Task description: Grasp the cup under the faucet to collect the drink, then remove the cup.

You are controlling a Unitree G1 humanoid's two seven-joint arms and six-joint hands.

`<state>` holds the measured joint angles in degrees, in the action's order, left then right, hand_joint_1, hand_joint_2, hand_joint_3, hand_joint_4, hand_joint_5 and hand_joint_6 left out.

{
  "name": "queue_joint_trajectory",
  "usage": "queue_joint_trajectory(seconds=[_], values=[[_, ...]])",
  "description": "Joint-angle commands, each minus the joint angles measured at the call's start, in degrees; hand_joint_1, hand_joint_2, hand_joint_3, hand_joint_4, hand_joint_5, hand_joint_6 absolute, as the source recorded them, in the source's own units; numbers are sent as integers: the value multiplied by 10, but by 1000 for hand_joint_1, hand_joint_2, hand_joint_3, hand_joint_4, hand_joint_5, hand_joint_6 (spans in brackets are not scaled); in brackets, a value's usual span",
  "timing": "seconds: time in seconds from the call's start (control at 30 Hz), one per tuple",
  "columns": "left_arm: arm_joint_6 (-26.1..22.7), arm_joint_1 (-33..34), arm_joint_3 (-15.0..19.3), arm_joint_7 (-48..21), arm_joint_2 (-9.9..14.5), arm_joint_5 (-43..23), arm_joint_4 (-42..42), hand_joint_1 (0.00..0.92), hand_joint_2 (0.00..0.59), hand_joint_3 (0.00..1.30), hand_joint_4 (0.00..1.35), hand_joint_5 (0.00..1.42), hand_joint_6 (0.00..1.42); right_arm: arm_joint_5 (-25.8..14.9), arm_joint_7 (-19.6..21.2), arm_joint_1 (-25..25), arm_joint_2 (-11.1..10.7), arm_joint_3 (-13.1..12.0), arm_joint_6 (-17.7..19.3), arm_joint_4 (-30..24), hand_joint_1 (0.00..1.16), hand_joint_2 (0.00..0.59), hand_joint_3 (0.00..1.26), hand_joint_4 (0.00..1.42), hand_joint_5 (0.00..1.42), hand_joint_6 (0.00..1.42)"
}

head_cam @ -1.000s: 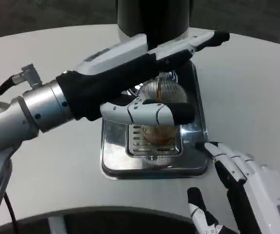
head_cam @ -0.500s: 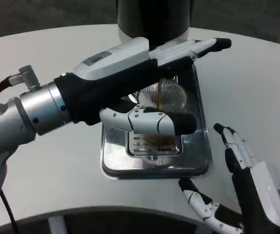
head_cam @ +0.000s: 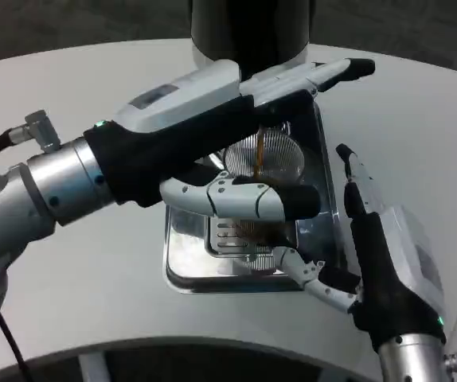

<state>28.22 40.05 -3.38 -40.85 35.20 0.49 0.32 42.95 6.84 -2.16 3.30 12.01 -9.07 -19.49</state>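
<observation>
A clear ribbed glass cup (head_cam: 270,153) stands on the steel drip tray (head_cam: 182,267) under the black dispenser (head_cam: 251,28). A thin brown stream runs into it, and brown drink shows low in the glass. My left hand (head_cam: 212,119) is open above the cup: its thumb (head_cam: 248,199) lies above the near side and its straight fingers (head_cam: 324,74) run above the far side, hiding much of the glass. To the right of the tray my right hand (head_cam: 380,247) is open with nothing in it. Its fingers point away from me and its thumb reaches over the tray's front right corner.
The round white table (head_cam: 419,127) spreads around the tray, with its near edge curving along the bottom. My left forearm (head_cam: 53,187) crosses the left half of the table, and a black cable hangs off it at the far left.
My right hand has risen from the bottom right corner and moved left, up against the tray's right side. My left hand has stayed open above the cup.
</observation>
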Motion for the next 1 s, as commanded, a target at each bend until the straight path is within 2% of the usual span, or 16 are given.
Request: queue_joint_trajectory(seconds=[0.03,0.23,0.33,0.67,1.0], values=[[-3,-14,-6,-8,12,6,-12,0,133,0,0,0,0,-26,10,-28,-2,-12,-9,34,628,207,0,0,0,86],[-8,-19,-7,-8,16,7,-21,0,133,0,0,0,0,-64,-5,-69,-14,-19,-15,73,676,190,0,0,0,37],[-9,-22,-7,-8,20,13,-25,0,133,0,0,0,0,-70,-6,-87,-25,-15,-14,88,706,179,0,0,0,9],[-21,-26,-3,-5,31,10,-35,0,133,0,0,0,0,-124,4,-147,-27,-24,4,157,709,173,0,0,0,0],[-31,-25,-2,-4,35,11,-41,0,133,0,0,0,0,-163,26,-176,-25,-26,33,210,713,177,0,0,0,1]])
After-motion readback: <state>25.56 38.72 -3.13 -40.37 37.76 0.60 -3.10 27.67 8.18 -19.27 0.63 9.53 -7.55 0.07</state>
